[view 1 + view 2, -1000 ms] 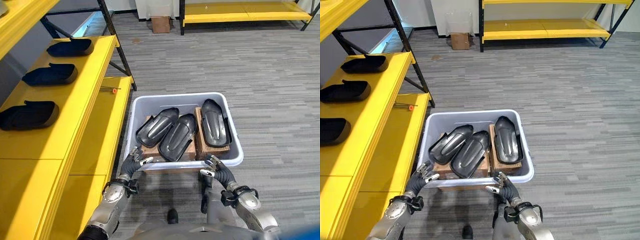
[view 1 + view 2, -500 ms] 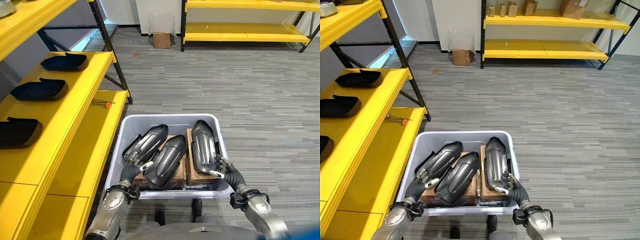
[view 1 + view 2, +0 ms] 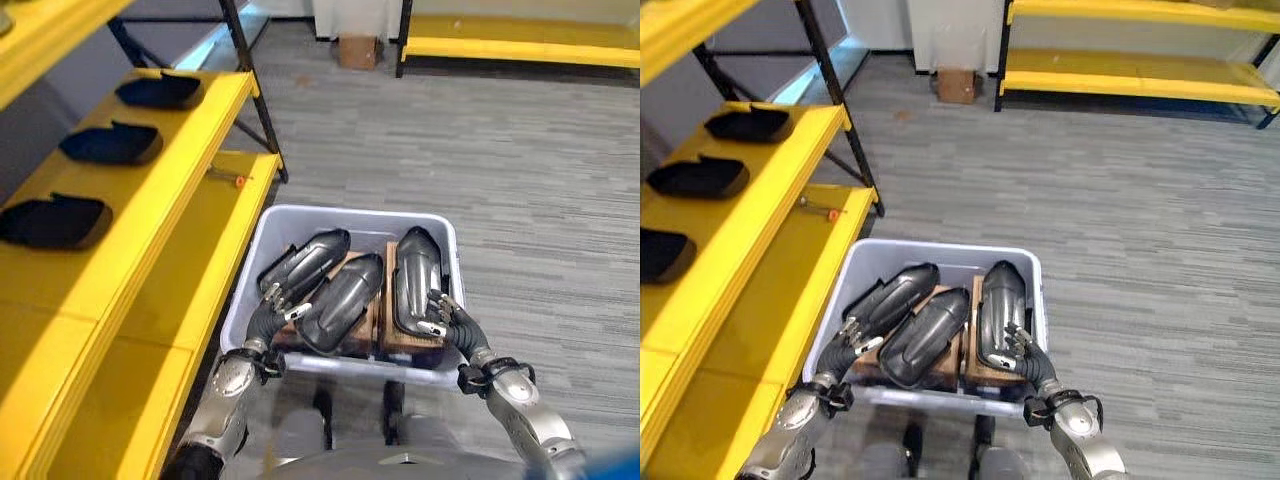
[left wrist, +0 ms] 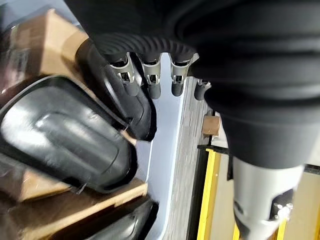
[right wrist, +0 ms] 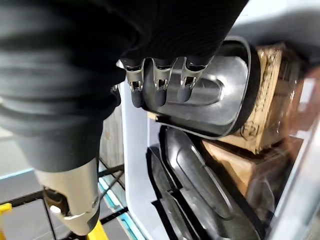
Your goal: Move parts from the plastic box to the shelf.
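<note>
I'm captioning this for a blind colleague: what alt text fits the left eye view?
Both robot hands reach into a grey plastic box on the floor holding three black parts on cardboard: the left hand at the leftmost part, the right hand at the rightmost part. Three more black parts lie on the yellow shelf to the left.

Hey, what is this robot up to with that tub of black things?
It is moving dark molded parts from the grey plastic box on the floor to the yellow shelf on its left, where three parts already lie. Right now both hands reach into the box: the left hand over the left part and the right hand at the right part. Their fingers look relaxed; nothing is lifted yet.
</note>
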Robot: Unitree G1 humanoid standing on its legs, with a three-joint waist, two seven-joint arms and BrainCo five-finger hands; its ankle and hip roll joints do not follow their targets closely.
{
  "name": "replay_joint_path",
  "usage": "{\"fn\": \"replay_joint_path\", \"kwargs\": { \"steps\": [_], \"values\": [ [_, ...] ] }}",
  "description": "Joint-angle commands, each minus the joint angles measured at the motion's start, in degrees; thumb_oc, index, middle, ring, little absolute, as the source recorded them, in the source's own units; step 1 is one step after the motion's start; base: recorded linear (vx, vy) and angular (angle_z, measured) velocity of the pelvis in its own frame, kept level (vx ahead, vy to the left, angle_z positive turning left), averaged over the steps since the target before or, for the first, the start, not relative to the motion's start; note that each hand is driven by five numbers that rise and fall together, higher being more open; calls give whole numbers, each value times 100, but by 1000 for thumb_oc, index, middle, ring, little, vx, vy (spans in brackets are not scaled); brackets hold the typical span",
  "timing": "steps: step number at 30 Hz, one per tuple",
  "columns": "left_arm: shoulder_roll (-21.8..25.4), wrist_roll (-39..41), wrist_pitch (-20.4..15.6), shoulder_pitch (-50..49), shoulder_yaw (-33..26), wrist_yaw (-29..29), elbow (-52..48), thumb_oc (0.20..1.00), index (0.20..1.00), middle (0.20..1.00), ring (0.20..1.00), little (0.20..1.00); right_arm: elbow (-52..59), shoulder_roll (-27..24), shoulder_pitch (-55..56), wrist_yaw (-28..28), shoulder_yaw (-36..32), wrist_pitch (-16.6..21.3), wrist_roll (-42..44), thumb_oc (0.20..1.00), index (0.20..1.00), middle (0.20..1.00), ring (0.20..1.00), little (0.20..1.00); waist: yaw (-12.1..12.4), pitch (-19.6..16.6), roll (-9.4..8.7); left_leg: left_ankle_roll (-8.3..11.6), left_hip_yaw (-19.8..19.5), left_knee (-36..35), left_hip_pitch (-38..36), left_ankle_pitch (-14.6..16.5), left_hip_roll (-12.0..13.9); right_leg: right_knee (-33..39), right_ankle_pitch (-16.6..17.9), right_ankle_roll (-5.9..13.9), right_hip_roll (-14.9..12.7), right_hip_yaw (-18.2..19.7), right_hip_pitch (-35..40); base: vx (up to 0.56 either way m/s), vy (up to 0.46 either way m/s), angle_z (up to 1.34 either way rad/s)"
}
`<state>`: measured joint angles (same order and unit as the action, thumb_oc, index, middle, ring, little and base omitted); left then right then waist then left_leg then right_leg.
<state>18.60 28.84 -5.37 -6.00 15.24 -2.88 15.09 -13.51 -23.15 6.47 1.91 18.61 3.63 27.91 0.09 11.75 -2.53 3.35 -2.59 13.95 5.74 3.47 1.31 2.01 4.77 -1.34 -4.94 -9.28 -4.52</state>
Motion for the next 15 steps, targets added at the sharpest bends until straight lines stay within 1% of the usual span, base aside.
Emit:
{"fn": "replay_joint_path", "kwargs": {
  "steps": [1, 2, 3, 4, 5, 9, 12, 15],
  "values": [
    [32, 173, -284, -13, 72, -97, -305, 1000, 1000, 1000, 1000, 1000, 304, -140, 61, -92, 40, 343, 185, 1000, 1000, 1000, 1000, 1000, -41, -298, 103, 195, 336, -1201, -97, -979, 930, -439, -486, 560, -194, 114, 383, 88, 213, 2],
    [9, 203, -288, 21, 85, -62, -299, 1000, 1000, 1000, 1000, 1000, 310, -126, 81, -90, 13, 331, 205, 1000, 1000, 1000, 1000, 1000, -71, -330, 174, 211, 445, -1449, -256, -971, 977, -457, -564, 606, -199, 124, 384, 88, 221, -7],
    [-3, 142, -318, 53, 145, -52, -238, 1000, 1000, 1000, 1000, 1000, 259, -114, 84, -90, 24, 338, 149, 1000, 1000, 1000, 1000, 1000, -71, -373, 236, 214, 419, -1605, -353, -943, 945, -448, -550, 640, -202, 136, 394, 91, 249, -24],
    [4, 55, -348, 166, 191, -57, -175, 1000, 1000, 1000, 1000, 1000, 233, -85, 52, -127, 4, 353, 149, 1000, 1000, 1000, 1000, 1000, -124, -396, 295, 266, 495, -1657, -340, -969, 911, -432, -505, 674, -271, 150, 395, 90, 237, -27],
    [9, 43, -379, 207, 193, -63, -187, 1000, 1000, 1000, 1000, 1000, 230, -73, 50, -136, -24, 359, 175, 1000, 1000, 1000, 1000, 1000, -152, -402, 310, 257, 533, -1608, -334, -924, 858, -411, -468, 689, -338, 153, 411, 109, 260, 6],
    [67, -82, -594, 444, 263, -154, -118, 1000, 1000, 1000, 1000, 1000, 192, 59, -133, -228, 7, 442, 162, 1000, 1000, 1000, 1000, 1000, -112, -388, 209, 121, 804, -1475, -409, -630, 625, -273, -281, 834, -609, 337, 463, 106, 195, -23],
    [-4, -88, -803, 869, 425, -366, -80, 1000, 1000, 1000, 1000, 1000, 139, 179, -514, -414, 135, 567, 100, 1000, 1000, 1000, 1000, 1000, -91, -314, 93, 79, 1013, -1275, -276, -497, 561, -273, -180, 920, -730, 447, 316, 15, 111, -32],
    [-121, 48, -945, 1239, 634, -510, -82, 1000, 1000, 1000, 1000, 1000, 208, 203, -806, -625, 194, 660, 11, 1000, 1000, 1000, 1000, 1000, -100, -238, 23, 89, 1051, -1105, -84, -443, 545, -277, -141, 932, -784, 439, 203, 4, 20, -20]
  ]
}}
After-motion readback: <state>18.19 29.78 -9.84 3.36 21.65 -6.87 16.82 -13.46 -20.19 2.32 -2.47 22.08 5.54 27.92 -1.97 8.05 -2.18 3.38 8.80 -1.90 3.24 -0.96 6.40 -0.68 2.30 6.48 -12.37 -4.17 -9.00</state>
